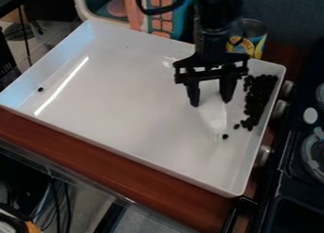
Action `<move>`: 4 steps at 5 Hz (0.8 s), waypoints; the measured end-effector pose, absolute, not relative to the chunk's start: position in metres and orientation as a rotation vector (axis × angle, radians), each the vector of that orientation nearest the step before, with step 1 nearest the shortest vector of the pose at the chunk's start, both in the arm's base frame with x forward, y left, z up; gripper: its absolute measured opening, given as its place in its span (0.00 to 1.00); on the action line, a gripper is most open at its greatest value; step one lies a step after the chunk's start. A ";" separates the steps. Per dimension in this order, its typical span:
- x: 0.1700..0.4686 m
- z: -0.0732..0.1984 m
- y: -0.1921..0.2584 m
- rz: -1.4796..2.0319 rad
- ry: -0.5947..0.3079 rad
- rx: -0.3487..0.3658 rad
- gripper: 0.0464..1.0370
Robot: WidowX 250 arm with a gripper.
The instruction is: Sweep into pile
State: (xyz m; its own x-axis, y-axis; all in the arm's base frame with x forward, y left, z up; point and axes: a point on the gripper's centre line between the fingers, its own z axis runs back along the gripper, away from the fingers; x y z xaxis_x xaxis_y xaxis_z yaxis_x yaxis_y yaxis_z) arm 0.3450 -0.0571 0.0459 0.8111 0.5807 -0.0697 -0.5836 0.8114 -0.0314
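Black and standing well apart, my fingers [210, 103] hold a white, scraper-like tool. Most dark pieces [258, 99] lie just right of them in the view, a long band following the white tray's [126, 109] side wall.

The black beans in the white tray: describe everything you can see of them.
The black beans look small, rounded and dry. Most lie in a dense, uneven band along the right wall of the white tray, reaching up into its far right corner, to the image right of the gripper. The band thins toward the near side, with a loose bean off its lower end. One stray bean sits alone near the opposite, left side.
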 end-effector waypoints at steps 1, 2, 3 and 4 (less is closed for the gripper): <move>0.354 0.036 -0.057 0.643 0.047 -0.042 0.67; 0.362 0.031 -0.052 0.628 0.009 -0.016 0.67; 0.359 0.030 -0.051 0.606 -0.002 -0.010 0.67; 0.358 0.029 -0.052 0.606 -0.001 -0.021 0.67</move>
